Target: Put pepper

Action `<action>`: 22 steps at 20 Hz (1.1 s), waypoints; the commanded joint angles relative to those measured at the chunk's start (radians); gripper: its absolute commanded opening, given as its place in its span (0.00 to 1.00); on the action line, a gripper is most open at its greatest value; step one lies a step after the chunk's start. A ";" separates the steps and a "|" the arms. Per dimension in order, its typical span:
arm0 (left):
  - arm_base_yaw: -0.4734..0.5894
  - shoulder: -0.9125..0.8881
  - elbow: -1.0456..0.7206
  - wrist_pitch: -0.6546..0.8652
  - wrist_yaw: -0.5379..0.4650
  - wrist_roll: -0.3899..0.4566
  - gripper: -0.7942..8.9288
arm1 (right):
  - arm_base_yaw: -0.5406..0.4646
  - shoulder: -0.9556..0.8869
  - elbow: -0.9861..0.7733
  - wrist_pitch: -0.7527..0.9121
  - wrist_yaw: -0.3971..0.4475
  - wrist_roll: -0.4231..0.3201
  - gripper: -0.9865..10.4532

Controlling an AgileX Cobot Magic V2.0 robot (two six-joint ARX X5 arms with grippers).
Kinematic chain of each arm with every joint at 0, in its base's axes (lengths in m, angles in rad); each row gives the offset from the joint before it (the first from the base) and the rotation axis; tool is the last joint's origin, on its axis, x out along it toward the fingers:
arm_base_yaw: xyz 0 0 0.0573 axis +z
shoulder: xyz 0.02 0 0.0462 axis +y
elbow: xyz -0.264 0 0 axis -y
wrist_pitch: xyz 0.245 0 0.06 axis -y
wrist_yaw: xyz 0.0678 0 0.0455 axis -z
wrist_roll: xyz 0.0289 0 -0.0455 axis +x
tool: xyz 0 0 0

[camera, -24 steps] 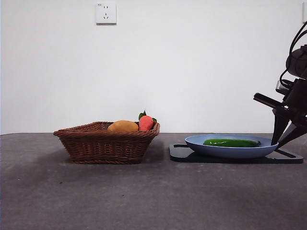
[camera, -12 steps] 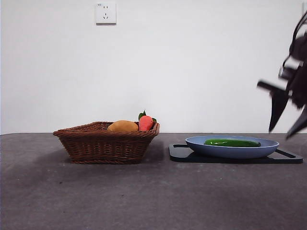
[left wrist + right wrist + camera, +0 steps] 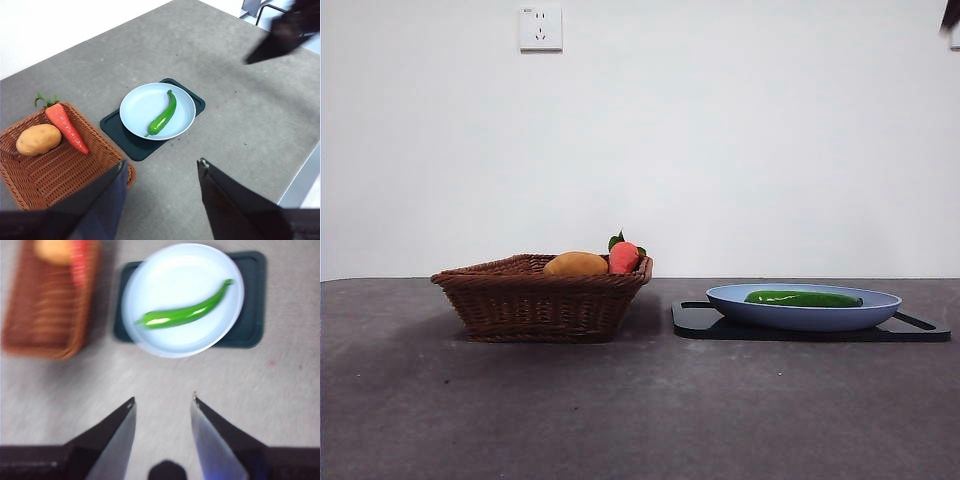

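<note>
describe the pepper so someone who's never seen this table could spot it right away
Find the dark tray lying beside the wicker basket; a pale blue plate sits on it. The pepper lies alone in that plate: long, slender, glossy green and slightly curved, unlike the orange carrot and tan potato in the basket.

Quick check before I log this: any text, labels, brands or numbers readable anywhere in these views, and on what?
None readable.
Wall socket: a tiny mark at its top left corner, too small to read.
Pepper, plate, mat, basket, carrot, potato: no labels or print.
Left gripper and right gripper: no markings visible.
</note>
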State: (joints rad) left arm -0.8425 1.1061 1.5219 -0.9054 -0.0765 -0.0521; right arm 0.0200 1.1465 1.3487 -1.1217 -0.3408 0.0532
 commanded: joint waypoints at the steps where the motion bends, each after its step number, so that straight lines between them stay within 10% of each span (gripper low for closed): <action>1: -0.006 0.009 0.020 0.005 -0.001 0.004 0.33 | 0.042 -0.095 0.019 -0.063 0.000 -0.023 0.26; 6: -0.006 0.009 0.020 -0.028 -0.001 0.003 0.32 | 0.093 -0.253 0.019 -0.248 0.000 -0.052 0.25; 10: -0.006 0.009 0.020 -0.048 0.000 0.000 0.08 | 0.095 -0.279 0.019 -0.249 -0.005 -0.088 0.09; 22: -0.007 0.009 0.020 -0.045 0.000 0.000 0.09 | 0.094 -0.254 0.019 -0.247 -0.101 -0.028 0.10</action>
State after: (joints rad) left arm -0.8425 1.1061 1.5219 -0.9577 -0.0761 -0.0525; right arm 0.1120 0.8860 1.3502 -1.3560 -0.4397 0.0154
